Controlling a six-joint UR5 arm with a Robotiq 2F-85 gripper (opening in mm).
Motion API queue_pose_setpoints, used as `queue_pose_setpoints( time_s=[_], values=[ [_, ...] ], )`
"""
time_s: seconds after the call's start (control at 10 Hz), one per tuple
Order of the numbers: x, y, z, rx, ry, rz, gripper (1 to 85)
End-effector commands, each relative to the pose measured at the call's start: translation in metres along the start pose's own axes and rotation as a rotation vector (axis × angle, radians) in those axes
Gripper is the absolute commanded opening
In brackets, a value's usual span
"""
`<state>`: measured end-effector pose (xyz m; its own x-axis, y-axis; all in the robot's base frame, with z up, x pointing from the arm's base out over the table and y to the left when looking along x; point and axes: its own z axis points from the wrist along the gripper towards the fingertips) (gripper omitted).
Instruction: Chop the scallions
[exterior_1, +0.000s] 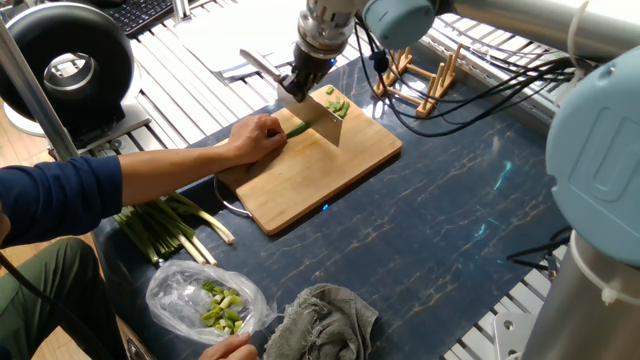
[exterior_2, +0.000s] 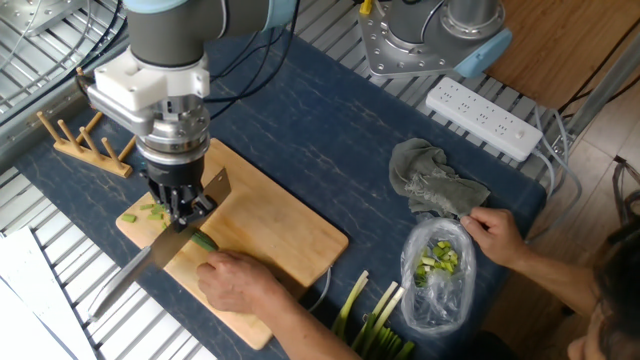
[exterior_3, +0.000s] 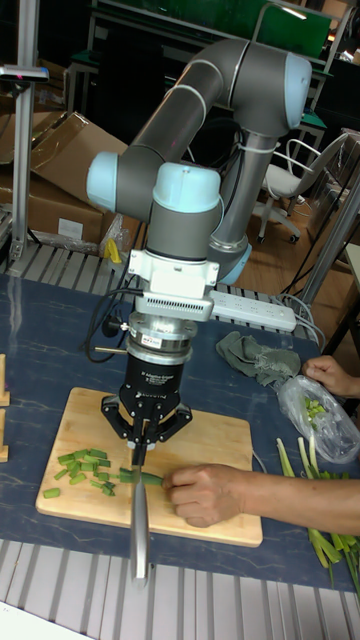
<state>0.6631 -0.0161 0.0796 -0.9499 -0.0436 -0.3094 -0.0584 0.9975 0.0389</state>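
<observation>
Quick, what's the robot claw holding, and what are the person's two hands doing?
Gripper: shut on the knife.
One hand: holding the scallions.
Other hand: gripping the plastic bag.

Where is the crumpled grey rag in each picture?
One fixed view: the grey rag lies at the bottom edge, right of the clear plastic bag.
The other fixed view: it lies right of centre, above the bag.
Tall fixed view: it lies right of the robot's wrist, behind the cutting board.
Shared landmark: the bag of green chunks, always beside the rag.

Cardboard boxes (exterior_3: 70, 160); white office chair (exterior_3: 283, 190); metal shelving (exterior_3: 200, 25).
</observation>
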Motion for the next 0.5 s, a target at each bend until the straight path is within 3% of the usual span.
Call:
queue_pose_setpoints(
  time_s=[0.0,0.4],
  values=[
    [0.015,0.001,-0.006,-0.008,0.007,-0.001,1.3],
    [0.028,0.000,-0.005,-0.008,0.006,-0.009,1.3]
  ],
)
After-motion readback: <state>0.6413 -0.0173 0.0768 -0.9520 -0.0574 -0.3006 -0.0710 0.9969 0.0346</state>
